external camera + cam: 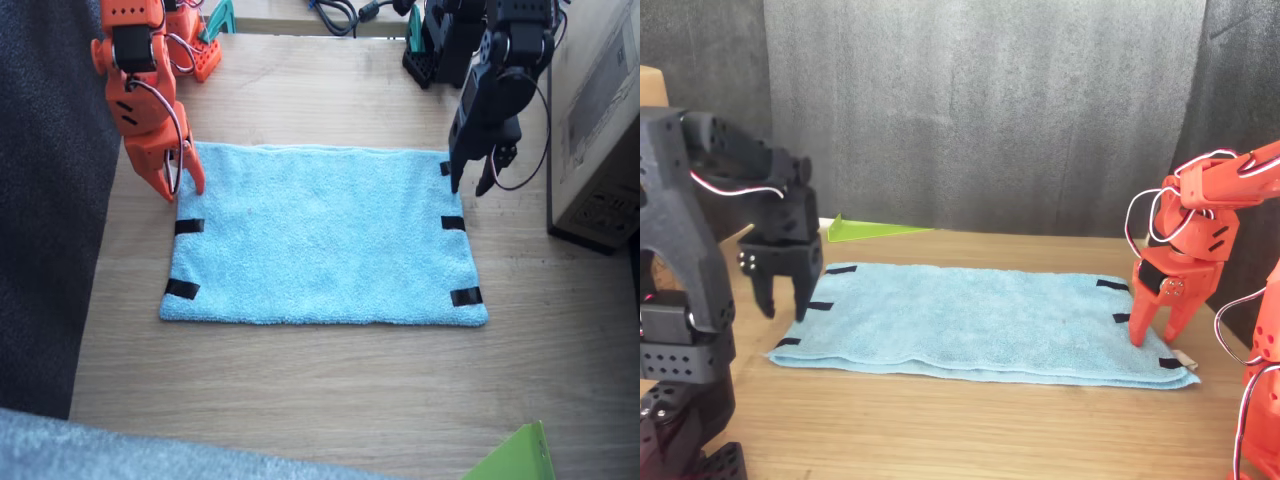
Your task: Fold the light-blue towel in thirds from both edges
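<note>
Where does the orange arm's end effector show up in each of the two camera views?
Fixed view: right end effector at upper left, over the far left corner of the light-blue towel.
Front view: right end effector at right, at the towel's right short side.
Shared landmark: the black tape strips along that side.

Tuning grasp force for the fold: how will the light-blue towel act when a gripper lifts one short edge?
Likely floppy: the light-blue towel lies flat on the table, so a lifted edge should drape rather than hold its shape. Its fluffy pile probably grips the fingers well. It looks thin and light, so it may drag across the smooth wood.
</note>
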You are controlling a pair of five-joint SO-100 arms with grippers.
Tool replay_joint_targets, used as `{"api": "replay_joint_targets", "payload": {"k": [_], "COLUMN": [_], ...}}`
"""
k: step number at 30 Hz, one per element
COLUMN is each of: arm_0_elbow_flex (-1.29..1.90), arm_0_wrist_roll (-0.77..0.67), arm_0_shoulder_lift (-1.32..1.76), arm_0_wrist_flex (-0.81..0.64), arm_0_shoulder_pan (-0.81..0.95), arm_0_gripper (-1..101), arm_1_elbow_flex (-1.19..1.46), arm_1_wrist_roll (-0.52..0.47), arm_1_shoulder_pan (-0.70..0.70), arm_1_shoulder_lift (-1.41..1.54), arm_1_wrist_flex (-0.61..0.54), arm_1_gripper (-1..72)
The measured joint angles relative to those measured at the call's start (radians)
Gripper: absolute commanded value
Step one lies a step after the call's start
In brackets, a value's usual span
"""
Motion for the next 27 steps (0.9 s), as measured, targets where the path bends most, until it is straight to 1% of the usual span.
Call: {"api": "replay_joint_targets", "payload": {"k": [9, 15, 22, 27], "arm_0_elbow_flex": [-0.064, -0.066, -0.086, -0.086], "arm_0_wrist_roll": [0.012, 0.009, 0.009, 0.028], "arm_0_shoulder_lift": [-0.063, -0.08, -0.132, -0.132], "arm_0_wrist_flex": [0.037, 0.032, 0.097, 0.104], "arm_0_shoulder_pan": [-0.015, -0.037, -0.028, -0.023], "arm_0_gripper": [23, 21, 21, 20], "arm_1_elbow_flex": [0.0, 0.0, 0.0, 0.0], "arm_1_wrist_roll": [0.0, 0.0, 0.0, 0.0], "arm_1_shoulder_pan": [0.0, 0.0, 0.0, 0.0], "arm_1_shoulder_lift": [0.0, 0.0, 0.0, 0.0], "arm_1_wrist_flex": [0.0, 0.0, 0.0, 0.0], "arm_1_gripper": [25.2, 25.2, 25.1, 25.1]}}
